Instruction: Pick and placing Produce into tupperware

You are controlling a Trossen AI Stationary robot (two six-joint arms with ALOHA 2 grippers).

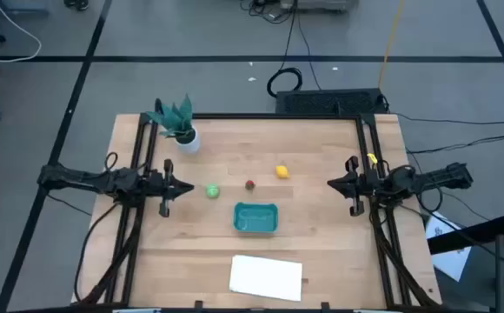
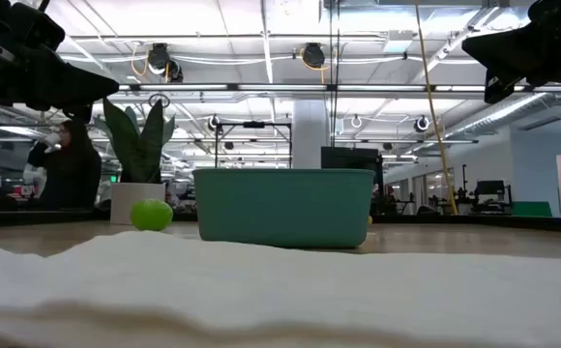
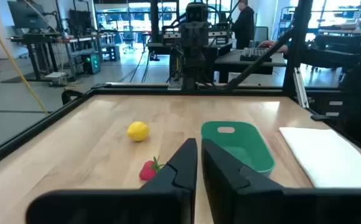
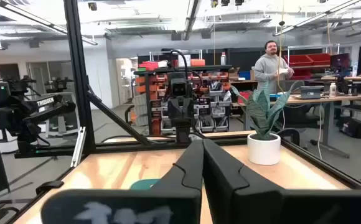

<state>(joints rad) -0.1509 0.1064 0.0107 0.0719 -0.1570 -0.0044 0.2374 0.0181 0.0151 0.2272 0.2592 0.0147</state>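
Three produce pieces lie on the wooden table. The round light-green one [image 1: 212, 190] [image 2: 151, 214] is nearest my left gripper. The small red one [image 1: 250, 184] [image 3: 149, 169] lies mid-table, and the yellow lemon [image 1: 281, 171] [image 3: 138, 130] lies farther right. The teal tupperware [image 1: 256, 217] [image 2: 283, 207] [image 3: 236, 144] stands open, nearer the table's near edge than the produce. My left gripper [image 1: 178, 185] [image 3: 200, 146] hovers shut above the table, left of the green piece. My right gripper [image 1: 332, 183] [image 4: 202, 144] hovers shut, right of the lemon. In the left wrist view the fingers hide the green piece.
A white potted plant with teal leaves [image 1: 181, 122] [image 4: 264, 124] stands near the table's far left corner. A flat white sheet [image 1: 266, 276] [image 3: 327, 152] lies by the near edge. Dark frame rails run along the table's left and right sides. People stand in the room beyond.
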